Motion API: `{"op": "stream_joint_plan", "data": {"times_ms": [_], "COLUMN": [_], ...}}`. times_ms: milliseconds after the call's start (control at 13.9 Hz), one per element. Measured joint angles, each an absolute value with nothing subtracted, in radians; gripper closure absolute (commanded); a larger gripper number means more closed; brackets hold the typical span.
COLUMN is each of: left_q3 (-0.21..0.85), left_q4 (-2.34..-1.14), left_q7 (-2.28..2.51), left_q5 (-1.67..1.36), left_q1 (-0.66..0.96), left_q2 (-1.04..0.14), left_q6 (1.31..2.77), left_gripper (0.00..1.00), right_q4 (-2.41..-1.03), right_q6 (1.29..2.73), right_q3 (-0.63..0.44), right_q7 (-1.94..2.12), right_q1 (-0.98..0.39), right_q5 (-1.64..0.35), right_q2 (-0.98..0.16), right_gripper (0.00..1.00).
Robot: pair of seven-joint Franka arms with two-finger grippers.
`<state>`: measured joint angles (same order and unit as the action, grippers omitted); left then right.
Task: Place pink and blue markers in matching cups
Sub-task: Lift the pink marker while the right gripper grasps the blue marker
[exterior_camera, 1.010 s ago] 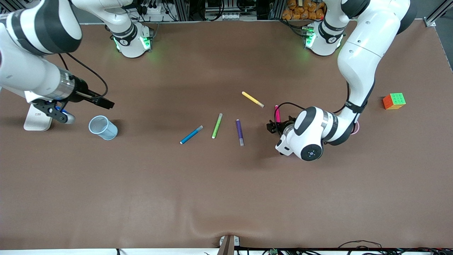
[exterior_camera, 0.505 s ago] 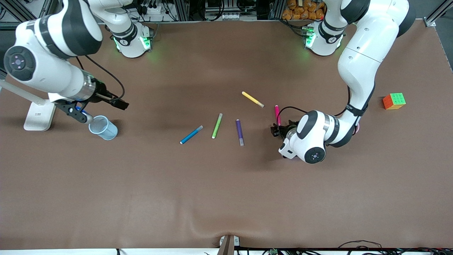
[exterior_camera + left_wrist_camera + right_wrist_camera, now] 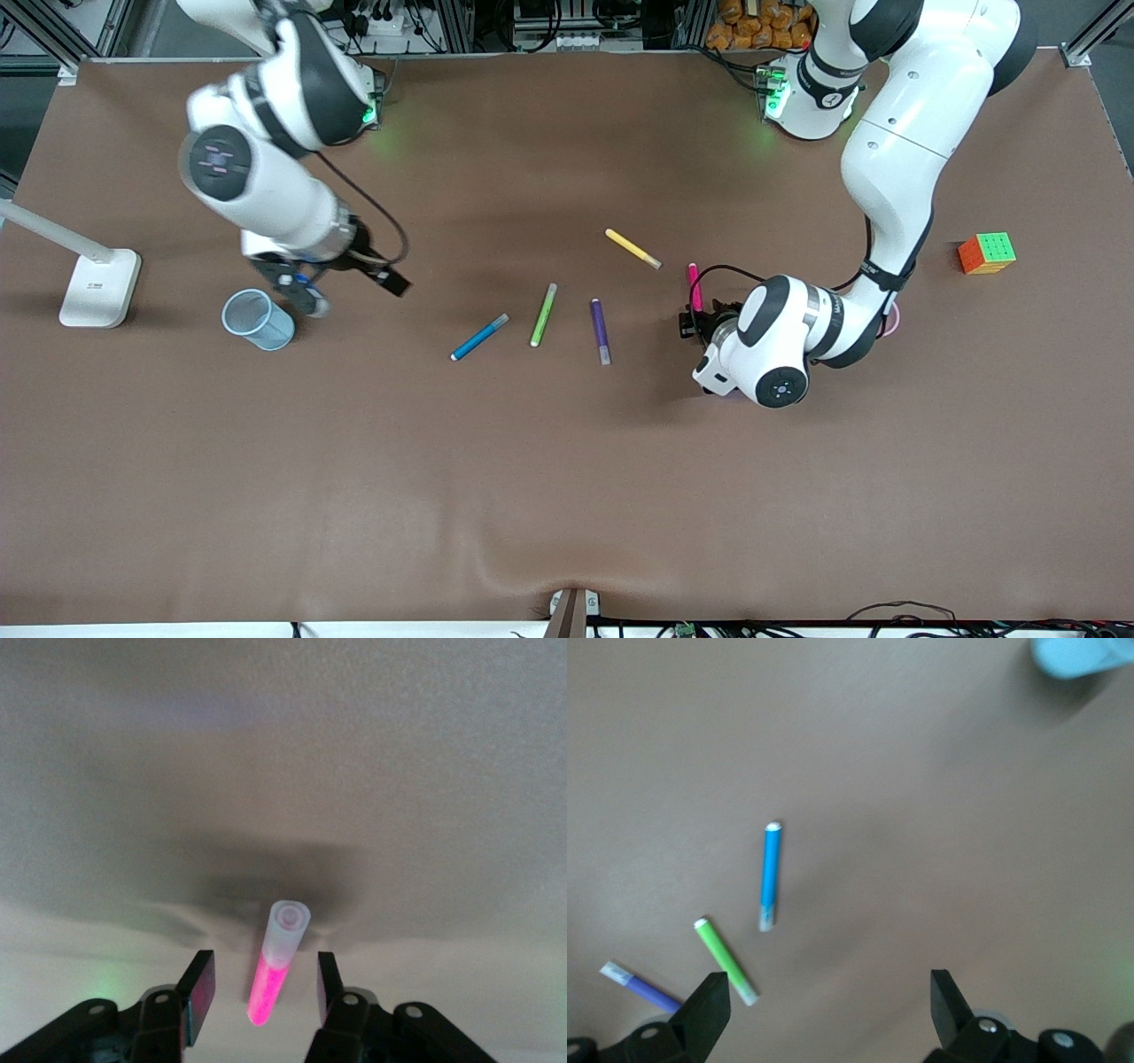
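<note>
At the frame's left, the translucent pale blue plastic cup [image 3: 257, 320] stands beside the right gripper [image 3: 301, 295], jaws wide and empty. At centre lie the slim blue marker [image 3: 479, 338], green marker [image 3: 543, 315], purple marker [image 3: 601, 330] and yellow marker [image 3: 633, 248] on the brown tabletop [image 3: 567, 478]. Rightward, the left gripper [image 3: 262, 985] straddles the magenta-pink marker [image 3: 694, 283], fingers partly parted, not touching; the pale pink cup [image 3: 891, 319] is mostly hidden by that arm.

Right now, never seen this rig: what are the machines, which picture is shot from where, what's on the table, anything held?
Two white robot arms at a brown table. The wide picture looks down from across the table; the other two come from wrist cameras. The left hand is low around the pink marker, fingers either side, no contact visible. The right hand, open and empty, hangs beside the blue cup. Lying loose: blue marker, green marker, purple marker, yellow marker. The pink cup is mostly hidden by the left arm. A puzzle cube sits at that end.
</note>
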<state>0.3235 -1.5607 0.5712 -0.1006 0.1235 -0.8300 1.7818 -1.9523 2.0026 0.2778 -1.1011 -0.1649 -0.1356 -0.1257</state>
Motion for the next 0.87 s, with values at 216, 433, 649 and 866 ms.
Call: {"op": "stream_joint_plan", "data": {"times_ms": [216, 433, 649, 866], "left_q3": [0.324, 0.324, 0.324, 0.324], "left_q4": [-1.56, -1.559, -1.555, -1.537], "left_q7": [0.571, 0.571, 0.571, 0.571], "left_q5": [-0.101, -0.101, -0.101, -0.101], "left_q1": [0.123, 0.123, 0.12, 0.107], "left_q2": [-0.832, -0.832, -0.831, -0.813], "left_q6": [1.784, 1.785, 1.785, 1.766], "left_gripper": [1.0, 1.0, 1.0, 1.0], "right_q4": [-1.953, -1.955, -1.955, -1.958], "right_q6": [2.089, 2.188, 2.276, 2.352], "right_q3": [0.304, 0.306, 0.308, 0.308], "right_q7": [-1.13, -1.163, -1.194, -1.214], "right_q1": [-0.173, -0.185, -0.209, -0.221], "right_q5": [-0.136, -0.136, -0.135, -0.134], "right_q2": [-0.192, -0.253, -0.314, -0.366], "right_gripper": [0.0, 0.0, 0.0, 0.0]}}
